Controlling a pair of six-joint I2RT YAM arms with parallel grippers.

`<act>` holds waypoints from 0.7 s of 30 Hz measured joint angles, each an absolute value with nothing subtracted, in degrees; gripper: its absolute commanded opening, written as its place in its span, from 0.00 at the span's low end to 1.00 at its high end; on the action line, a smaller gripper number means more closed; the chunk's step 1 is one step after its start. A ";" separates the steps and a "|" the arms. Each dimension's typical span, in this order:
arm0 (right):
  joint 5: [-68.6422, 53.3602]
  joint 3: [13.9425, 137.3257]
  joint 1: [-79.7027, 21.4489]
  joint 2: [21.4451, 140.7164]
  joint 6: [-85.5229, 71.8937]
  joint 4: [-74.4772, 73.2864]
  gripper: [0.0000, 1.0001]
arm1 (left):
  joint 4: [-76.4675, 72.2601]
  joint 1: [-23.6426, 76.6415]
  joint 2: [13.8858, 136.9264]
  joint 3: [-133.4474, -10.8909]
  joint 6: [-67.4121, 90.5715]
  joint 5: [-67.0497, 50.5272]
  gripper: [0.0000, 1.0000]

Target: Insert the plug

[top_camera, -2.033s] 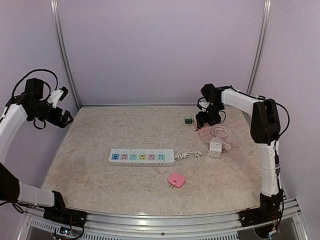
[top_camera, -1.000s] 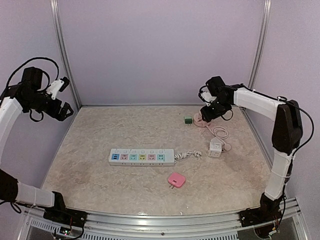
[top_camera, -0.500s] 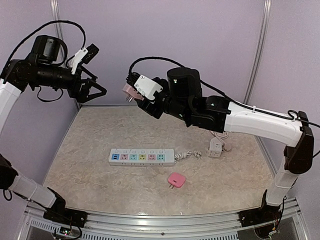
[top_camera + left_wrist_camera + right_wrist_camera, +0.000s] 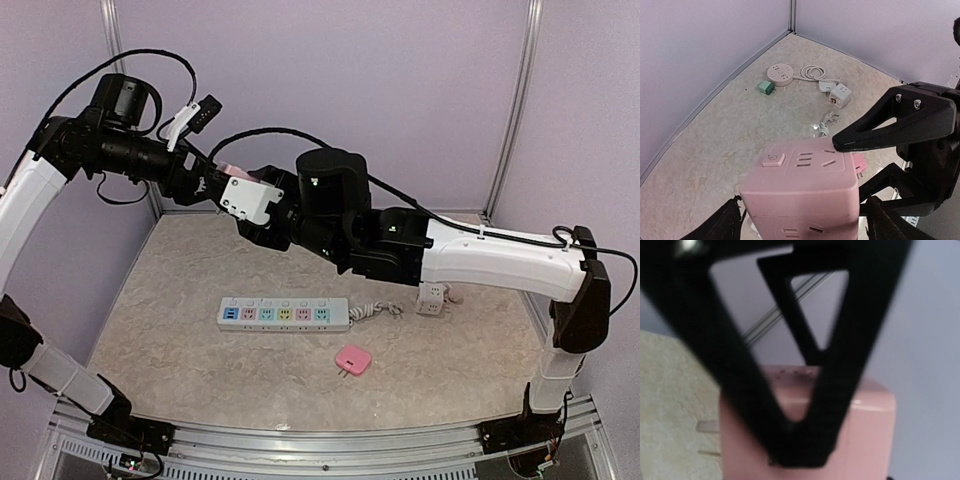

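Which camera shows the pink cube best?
The left wrist camera: the pink cube is large in the view, sockets and button clear. The right wrist camera shows it blurred, half hidden; the top camera only a pink sliver.

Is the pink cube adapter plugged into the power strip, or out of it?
Out. The right gripper holds the pink cube adapter in the air, apart from the power strip below.
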State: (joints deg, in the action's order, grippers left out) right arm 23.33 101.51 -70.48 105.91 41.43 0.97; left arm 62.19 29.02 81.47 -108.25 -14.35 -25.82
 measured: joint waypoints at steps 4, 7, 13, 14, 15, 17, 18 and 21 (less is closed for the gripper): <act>23.44 101.51 -70.67 105.91 42.19 1.52 0.00 | 62.52 29.02 81.49 -107.33 -14.50 -27.90 0.75; 23.53 101.51 -70.72 105.91 42.48 1.61 0.00 | 62.61 28.91 81.49 -107.31 -14.68 -28.10 0.56; 24.88 101.49 -70.87 105.89 44.05 1.63 0.00 | 63.46 28.27 81.47 -107.28 -12.84 -28.58 0.15; 24.84 101.49 -70.96 105.89 43.92 1.56 0.00 | 63.96 28.12 81.47 -107.33 -13.15 -29.10 0.05; 24.21 101.49 -70.98 105.86 43.59 2.48 0.00 | 64.34 28.10 81.14 -107.33 -14.00 -29.93 0.00; 24.08 101.49 -70.98 105.62 43.13 3.05 0.00 | 65.39 28.86 80.93 -107.31 -15.33 -31.33 0.00; 23.86 101.49 -70.98 105.47 42.72 3.16 0.00 | 65.67 29.21 80.93 -107.31 -15.92 -31.83 0.00; 23.38 101.51 -70.98 105.08 40.60 3.11 0.00 | 66.02 29.34 80.93 -107.28 -17.04 -32.05 0.00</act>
State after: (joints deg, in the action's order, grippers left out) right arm 23.38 101.51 -70.98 105.08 40.60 3.11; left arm 66.02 29.34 80.93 -107.28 -17.04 -32.05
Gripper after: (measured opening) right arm 0.039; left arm 0.003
